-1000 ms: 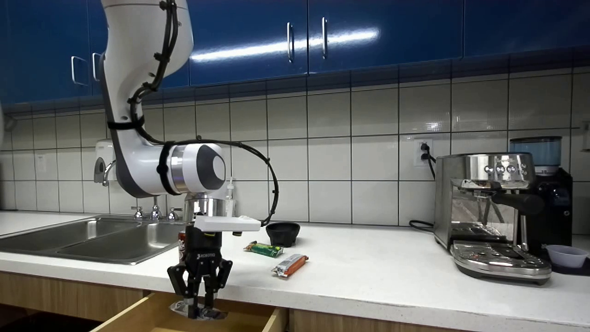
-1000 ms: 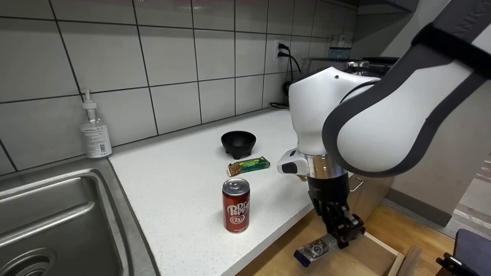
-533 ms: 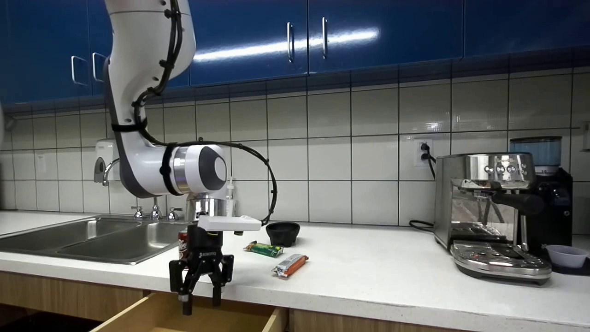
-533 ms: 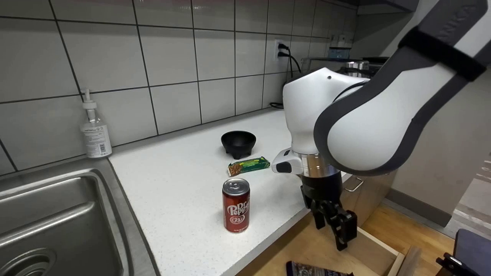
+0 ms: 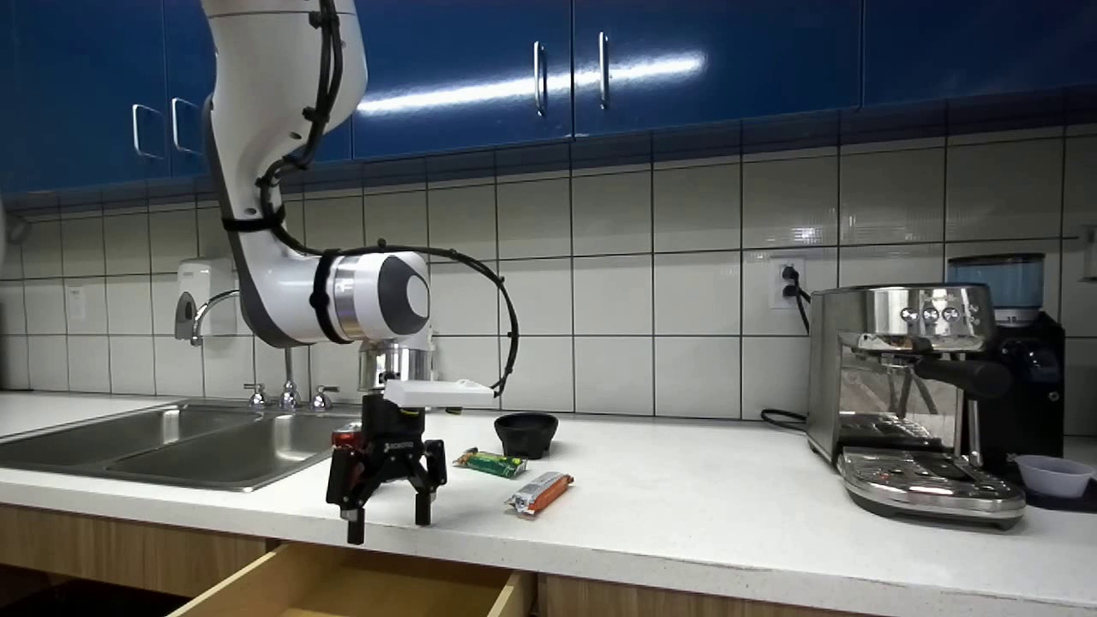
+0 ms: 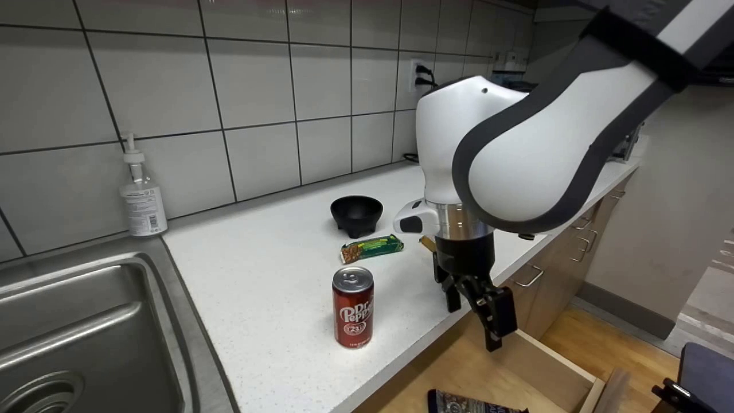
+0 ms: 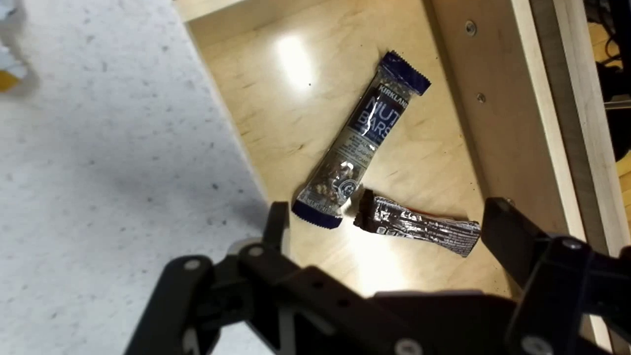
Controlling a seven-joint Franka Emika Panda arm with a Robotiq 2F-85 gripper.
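Observation:
My gripper (image 5: 390, 521) hangs over the open wooden drawer (image 6: 553, 367) by the counter's front edge, fingers wide apart, holding nothing. Below it in the wrist view, a Kirkland nut bar (image 7: 362, 133) with dark blue ends lies flat on the drawer floor. Beside its lower end rests a shiny dark brown wrapped bar (image 7: 419, 224), seen between the spread fingers but lower than them. The nut bar (image 6: 467, 403) also shows at the bottom of an exterior view, partly cut off by the frame. Neither bar is touched by the gripper.
On the white counter stand a red Dr Pepper can (image 6: 353, 312) and a black bowl (image 6: 356, 215). A green-wrapped bar (image 6: 373, 248) and an orange-silver one (image 5: 540, 494) lie near. The sink (image 5: 206, 446) and espresso machine (image 5: 908, 403) flank them; a soap bottle (image 6: 143, 198) stands behind.
One second ago the gripper was shut on the nut bar above the drawer. It has opened, the bar has dropped onto the drawer floor, and the arm has risen.

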